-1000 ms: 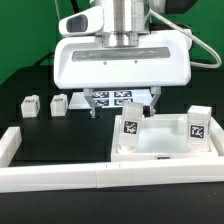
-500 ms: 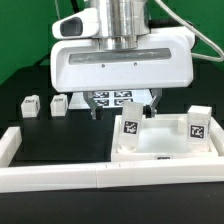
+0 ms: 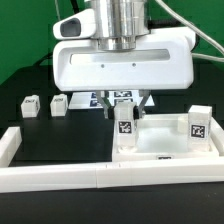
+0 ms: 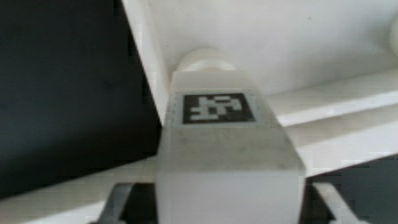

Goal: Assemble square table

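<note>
The tool hangs straight down over the corner of the tabletop on the exterior view's left, with one jaw on each side of an upright leg. In the wrist view the leg fills the space between the jaws, but it is not possible to tell whether they press on it or only straddle it.

The tabletop lies on the black table toward the exterior view's right, hard against the white border wall. A second leg stands in its other near corner. Two loose legs wait close together on the exterior view's left.

The step in hand looks like seating this leg in its corner socket. To do it well, the tool should close squarely on the leg's flat sides, keeping the leg centred between the jaws and its axis vertical. Any turn should then run about that axis with light downward pressure. A tilted or off-centre grip would likely cock the leg in the socket or drag the tabletop away from the wall.
</note>
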Robot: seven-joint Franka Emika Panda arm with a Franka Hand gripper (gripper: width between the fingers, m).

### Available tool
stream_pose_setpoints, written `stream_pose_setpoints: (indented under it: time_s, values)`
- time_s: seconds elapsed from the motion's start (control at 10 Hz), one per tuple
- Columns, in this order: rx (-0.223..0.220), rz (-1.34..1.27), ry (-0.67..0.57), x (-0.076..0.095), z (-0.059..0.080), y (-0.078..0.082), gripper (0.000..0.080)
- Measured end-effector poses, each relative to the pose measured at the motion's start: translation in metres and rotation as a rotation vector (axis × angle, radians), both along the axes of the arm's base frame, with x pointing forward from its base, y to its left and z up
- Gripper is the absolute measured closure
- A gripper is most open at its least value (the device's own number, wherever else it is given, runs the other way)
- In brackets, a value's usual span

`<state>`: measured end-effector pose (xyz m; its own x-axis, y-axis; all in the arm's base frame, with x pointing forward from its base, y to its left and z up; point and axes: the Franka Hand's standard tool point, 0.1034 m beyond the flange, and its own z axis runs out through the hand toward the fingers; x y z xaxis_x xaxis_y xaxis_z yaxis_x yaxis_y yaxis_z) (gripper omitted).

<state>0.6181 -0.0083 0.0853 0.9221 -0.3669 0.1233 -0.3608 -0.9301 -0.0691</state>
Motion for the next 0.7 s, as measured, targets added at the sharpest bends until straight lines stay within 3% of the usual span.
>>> stream_pose_setpoints:
  time_s: [0.3, 0.7]
  values:
    - [0.032, -0.236, 0.001, 0.0004, -0.0009, 0.0009, 0.0509]
    - [0.137, -0.769, 0.032, 0.0023, -0.0016, 0.0003, 0.0509]
